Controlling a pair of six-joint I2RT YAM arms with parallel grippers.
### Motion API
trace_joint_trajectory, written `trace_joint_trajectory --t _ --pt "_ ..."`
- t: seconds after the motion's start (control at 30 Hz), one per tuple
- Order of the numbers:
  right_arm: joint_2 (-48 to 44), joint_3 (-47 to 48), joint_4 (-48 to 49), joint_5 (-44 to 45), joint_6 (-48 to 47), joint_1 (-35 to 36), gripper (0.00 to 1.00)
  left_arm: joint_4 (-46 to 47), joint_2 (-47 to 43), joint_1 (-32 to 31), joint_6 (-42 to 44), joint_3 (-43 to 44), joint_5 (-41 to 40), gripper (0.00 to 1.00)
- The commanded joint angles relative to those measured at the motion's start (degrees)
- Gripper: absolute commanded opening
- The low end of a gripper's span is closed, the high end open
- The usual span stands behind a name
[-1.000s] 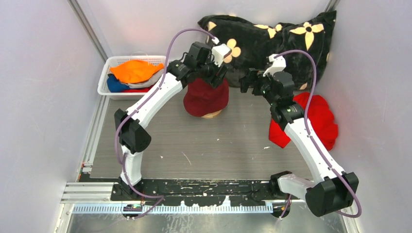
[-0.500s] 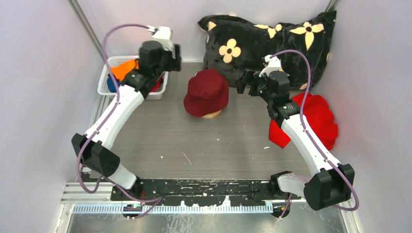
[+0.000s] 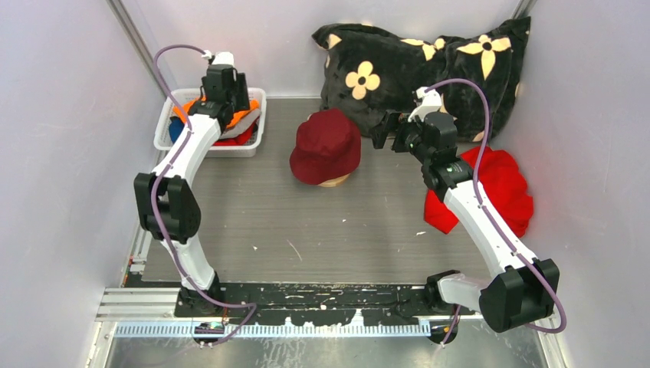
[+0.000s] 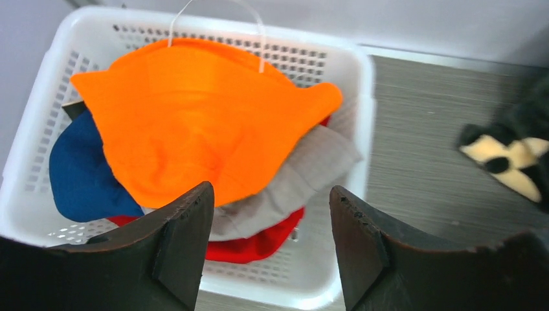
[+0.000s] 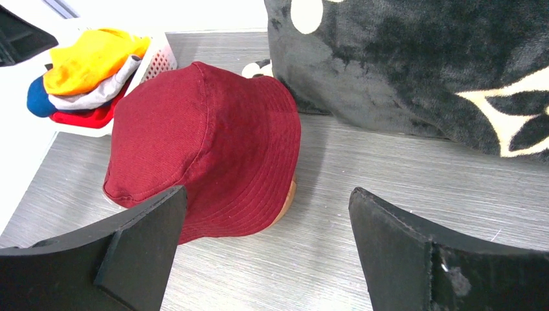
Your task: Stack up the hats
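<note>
Left gripper hung over the white basket at the upper left of the top view. Its jaws stood well apart with nothing between them and touched no fabric.

The basket held a loose pile of hats:
- The orange hat lay on top and covered most of the pile.
- The pale grey hat was under it, sticking out toward the right rim.
- The blue hat was at the left side.
- The red hat was at the bottom, showing along the near edge.

Couldn't tell whether a black one was in there.

The maroon hat sat alone at the upper centre of the top view, crown up, on a tan rounded form that peeked out under its brim. It was on the grey table, just in front of the black flowered pillow.

Right gripper hovered just right of the maroon hat with its jaws spread fully wide, empty and not touching the hat. In the wrist view the hat filled the left centre between the fingers.

The red cloth bundle lay at the right of the top view, partly behind the right arm.
</note>
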Motion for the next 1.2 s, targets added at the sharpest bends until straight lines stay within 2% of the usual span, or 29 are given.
trace_joint_trajectory --t 0.0,0.37,0.67,0.97,1.03,1.07,1.17 --pt "-0.71 1.96 2.97 -0.5 -0.46 -0.13 1.0 4.8 2.65 3.58 -1.08 0.43 1.49 0.66" --pt "-0.37 2.03 2.67 0.27 -0.85 -0.18 1.0 6.07 8.53 4.97 -0.96 0.15 6.02 0.65" --pt "-0.29 1.82 2.37 0.63 -0.97 -0.19 1.0 6.95 12.02 5.69 -1.15 -0.36 6.46 0.65" --pt "-0.54 1.63 2.1 1.25 -1.12 -0.16 1.0 4.62 16.51 7.07 -0.48 3.95 6.8 0.61" --pt "-0.5 1.6 2.13 1.33 -1.16 -0.13 1.0 4.45 16.92 7.24 -0.25 4.5 6.36 0.55" --pt "-0.53 1.6 2.07 1.34 -1.16 -0.13 1.0 4.32 16.98 7.3 -0.15 4.78 6.28 0.49" --pt "-0.64 1.52 1.98 1.34 -1.24 -0.14 1.0 4.61 16.02 7.36 0.48 5.1 6.29 0.1"
